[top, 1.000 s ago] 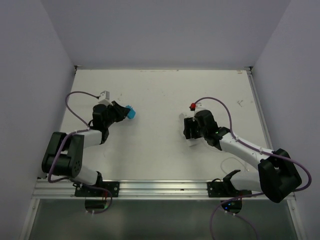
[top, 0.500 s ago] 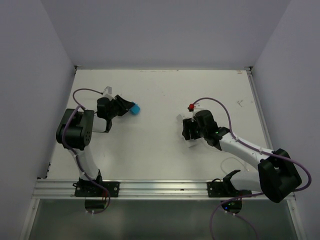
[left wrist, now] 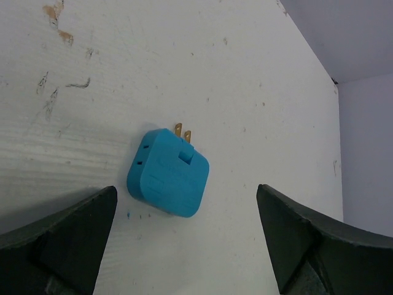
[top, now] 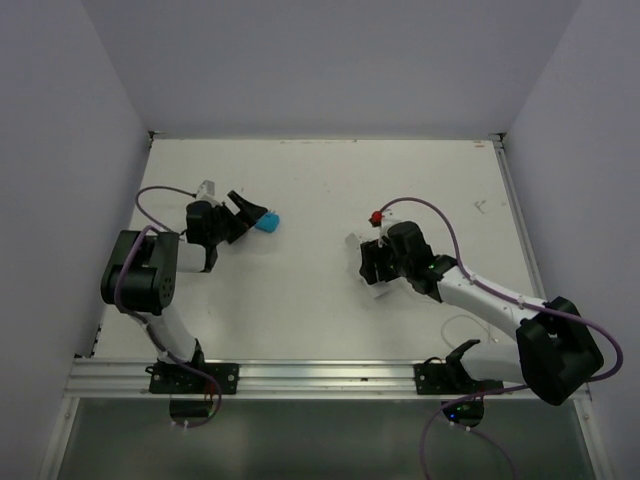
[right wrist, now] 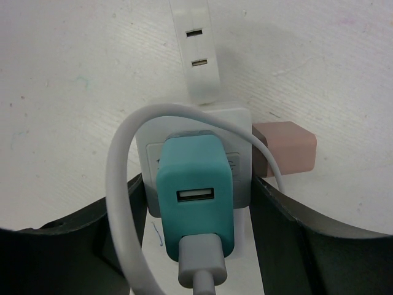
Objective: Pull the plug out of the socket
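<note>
At far left, the plug (left wrist: 167, 173) lies free between the spread jaws of my left gripper (left wrist: 186, 224): pull apparently done. My right gripper (right wrist: 198, 184) clamps the socket (right wrist: 146, 153), not yet released.

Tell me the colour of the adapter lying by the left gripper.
The adapter is bright blue, clearest in the left wrist view.

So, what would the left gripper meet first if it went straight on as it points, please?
Most likely the blue plug, lying flat on the table just ahead of the left gripper, in line with its open jaws. Depth is unclear, so the fingers might touch the table first.
</note>
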### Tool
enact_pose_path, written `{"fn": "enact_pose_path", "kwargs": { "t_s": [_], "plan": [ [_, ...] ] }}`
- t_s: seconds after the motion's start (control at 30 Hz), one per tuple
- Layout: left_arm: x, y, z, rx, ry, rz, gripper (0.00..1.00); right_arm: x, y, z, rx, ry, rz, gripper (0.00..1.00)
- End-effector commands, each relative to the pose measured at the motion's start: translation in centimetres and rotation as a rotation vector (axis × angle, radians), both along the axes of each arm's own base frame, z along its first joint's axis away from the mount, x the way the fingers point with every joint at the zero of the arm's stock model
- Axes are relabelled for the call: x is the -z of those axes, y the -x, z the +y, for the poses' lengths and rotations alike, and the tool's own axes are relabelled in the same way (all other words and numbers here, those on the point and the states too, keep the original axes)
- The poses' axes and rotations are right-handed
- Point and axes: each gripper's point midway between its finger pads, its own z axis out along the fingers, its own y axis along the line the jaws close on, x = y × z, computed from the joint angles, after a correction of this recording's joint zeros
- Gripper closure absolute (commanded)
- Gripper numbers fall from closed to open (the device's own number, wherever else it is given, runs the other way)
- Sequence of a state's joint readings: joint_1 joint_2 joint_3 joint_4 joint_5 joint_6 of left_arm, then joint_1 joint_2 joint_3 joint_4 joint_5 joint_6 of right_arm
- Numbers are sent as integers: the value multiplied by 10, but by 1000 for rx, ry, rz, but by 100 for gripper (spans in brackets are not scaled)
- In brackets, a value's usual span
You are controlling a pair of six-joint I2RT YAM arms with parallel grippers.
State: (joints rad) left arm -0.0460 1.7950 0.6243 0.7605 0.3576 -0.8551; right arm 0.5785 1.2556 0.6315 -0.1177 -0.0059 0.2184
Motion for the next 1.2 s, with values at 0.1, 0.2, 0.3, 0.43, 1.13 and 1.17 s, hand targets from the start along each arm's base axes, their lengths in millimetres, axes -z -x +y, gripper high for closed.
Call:
{"fn": "enact_pose_path", "kwargs": {
  "t_s": [0.1, 0.2, 0.3, 0.43, 1.13, 1.17],
  "plan": [
    [-39, 30, 3, 24, -45, -56, 0, -6, 19, 26, -164, -29, 13, 100],
    [-52, 52, -5, 99, -130, -123, 1, -6, 26, 34, -218, -41, 15, 100],
    [-56, 74, -18, 175, -205, -147, 0, -6, 30, 38, -246, -39, 16, 100],
    [-54, 99, -40, 238, -192, -120, 0, -5, 29, 40, -253, -24, 12, 100],
    [-56, 152, -90, 393, -61, -67, 0, -32, 35, 48, -238, -57, -36, 6],
    [-57, 153, -90, 394, -60, -67, 0, -34, 34, 47, -232, -60, -41, 4]
  ]
}}
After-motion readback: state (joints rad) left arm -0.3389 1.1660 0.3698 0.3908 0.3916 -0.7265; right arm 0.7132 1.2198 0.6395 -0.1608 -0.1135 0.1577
